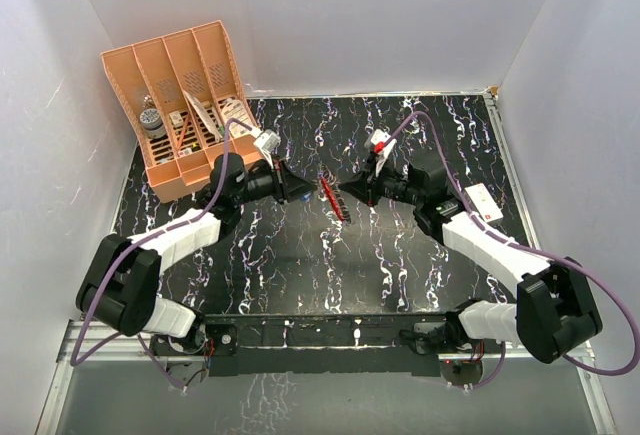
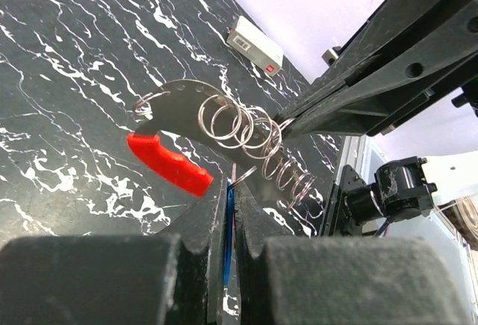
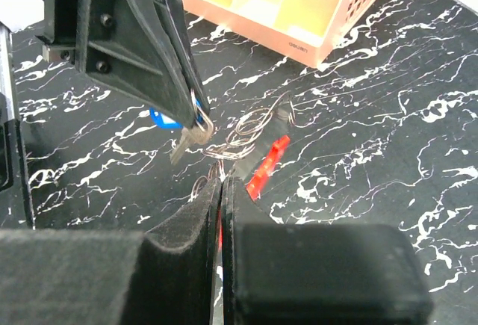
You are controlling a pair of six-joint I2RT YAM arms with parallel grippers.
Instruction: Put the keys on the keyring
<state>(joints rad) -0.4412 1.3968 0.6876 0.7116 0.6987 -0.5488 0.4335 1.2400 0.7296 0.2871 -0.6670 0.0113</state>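
Right gripper (image 3: 222,190) clamped on the keyring (image 2: 168,164), presenting it above the table (image 1: 300,275); left gripper (image 2: 231,198) clamped on the small metal ring of the blue-headed key (image 3: 183,143), close beside it, evidently for threading

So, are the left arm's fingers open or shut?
Shut on the keys' small metal ring: the left fingers press it from both sides.

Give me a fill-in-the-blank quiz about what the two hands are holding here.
1. The left hand pinches the small metal ring of a key with a ___ head.
2. The right hand grips the keyring, whose coloured side is ___.
3. The organizer sits at the table's far ___ corner.
Missing words: blue; red; left.
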